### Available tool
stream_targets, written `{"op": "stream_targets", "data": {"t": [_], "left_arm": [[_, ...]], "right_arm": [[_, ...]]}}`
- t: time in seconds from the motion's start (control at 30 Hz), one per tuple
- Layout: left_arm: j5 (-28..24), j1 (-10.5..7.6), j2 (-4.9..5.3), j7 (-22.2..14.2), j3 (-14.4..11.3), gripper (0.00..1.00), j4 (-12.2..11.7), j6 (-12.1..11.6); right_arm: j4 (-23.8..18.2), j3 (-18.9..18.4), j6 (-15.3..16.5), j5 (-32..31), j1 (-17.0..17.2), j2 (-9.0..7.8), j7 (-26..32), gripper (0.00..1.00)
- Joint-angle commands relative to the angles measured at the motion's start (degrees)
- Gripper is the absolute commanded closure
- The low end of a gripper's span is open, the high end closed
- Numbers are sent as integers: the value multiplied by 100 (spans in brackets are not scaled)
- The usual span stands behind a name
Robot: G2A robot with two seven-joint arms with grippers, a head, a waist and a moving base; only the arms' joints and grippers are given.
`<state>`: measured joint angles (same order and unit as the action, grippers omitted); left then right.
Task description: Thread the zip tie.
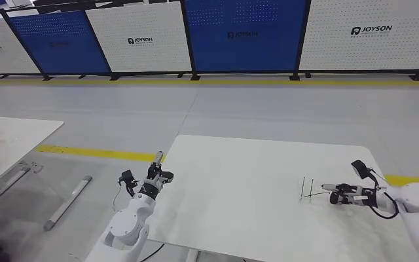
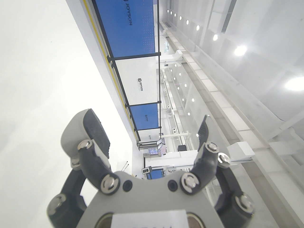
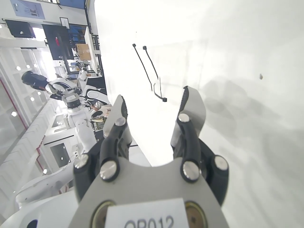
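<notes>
Claw on the right arm: spread wide, nothing pinched, sitting low over the white table near its right edge, tips aimed at the zip ties. Same story from the top camera, right claw parked just beside them.

Counting three black ties, all held up above the tabletop in a clear stand:
- straight tie and second straight tie, side by side and nearly parallel, heads at the end away from the claw
- curved tie, closest to the claw, bent into a loose hook, with its head right in front of the gap between the tips

Can't tell if the curved tie's thin end touches the straight ones or only passes close. Can't tell if the claw touches the curved tie either.

Left claw: also spread wide, holding nothing. Hanging at the table's left edge, tipped upward toward the far wall and well apart from the ties on the other side.

Behind it all, a row of blue and white pegboard panels and a yellow floor line.
</notes>
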<state>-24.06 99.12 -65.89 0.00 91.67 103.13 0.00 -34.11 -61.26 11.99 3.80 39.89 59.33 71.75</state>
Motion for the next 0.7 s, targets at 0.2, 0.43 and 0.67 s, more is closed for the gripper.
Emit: {"op": "stream_targets", "data": {"t": [0.2,0.43,0.67], "left_arm": [[0,0,0,0,0,0,0,0],[0,0,0,0,0,0,0,0],[0,0,0,0,0,0,0,0]], "right_arm": [[277,121,7,-16,-149,78,-27,64],[508,235,38,-58,-272,153,-37,73],[680,256,151,-24,-359,187,-16,82]]}}
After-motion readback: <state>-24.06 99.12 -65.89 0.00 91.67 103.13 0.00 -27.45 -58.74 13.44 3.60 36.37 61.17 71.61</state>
